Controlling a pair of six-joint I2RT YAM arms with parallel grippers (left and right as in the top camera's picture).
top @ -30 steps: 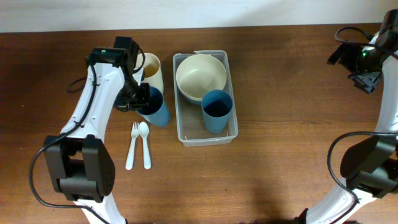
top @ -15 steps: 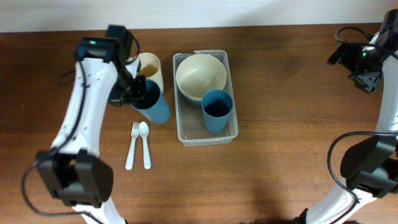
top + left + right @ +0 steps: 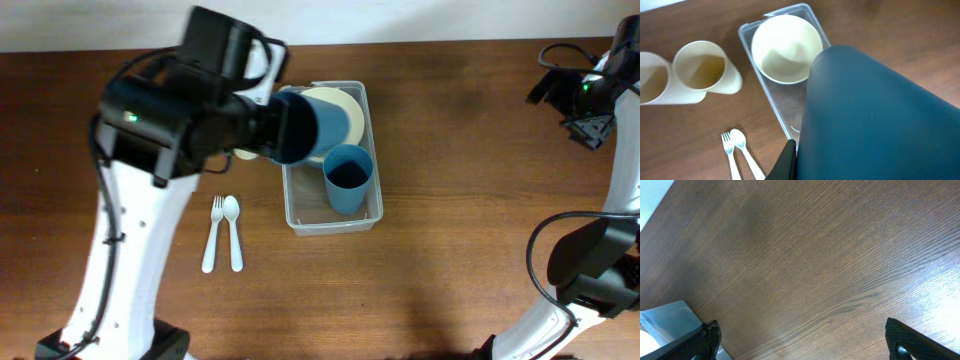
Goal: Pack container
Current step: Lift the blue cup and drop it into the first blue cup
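Near the middle of the table (image 3: 460, 230) lies the container (image 3: 305, 208), a clear tub with its long sides running away from the robot. A cream bowl (image 3: 352, 118) sits in its far end, and a standing blue cup (image 3: 348, 178) stands upright in the near end, just beside the bowl.

From overhead, much of the bowl and the tub's far left corner are covered by the held blue cup (image 3: 320, 125), which juts sideways from the left arm. That arm is high and close to the overhead camera, so it looms large and blurred. How far the cup hangs above the tub cannot be told.

The left gripper (image 3: 270, 128) itself is buried under the wrist in that view. In the left wrist view the held cup fills the lower right of the picture, and only one dark finger (image 3: 788, 161) shows, pressed against the cup's edge. The other finger is hidden behind the cup, which also blocks the tub's near end and the cup standing there.

Left of the tub, two cream cups (image 3: 705, 67) stand side by side. They show clearly in the wrist view only, the outer one cut off by the frame. A white fork (image 3: 212, 238) and spoon (image 3: 234, 235) lie side by side on the wood, nearer the robot.

Well apart at the right edge, the right gripper (image 3: 802, 342) hangs with its fingers spread wide and nothing between them. Only the fingertips show, over bare wood, with a corner of the tub at the lower left.
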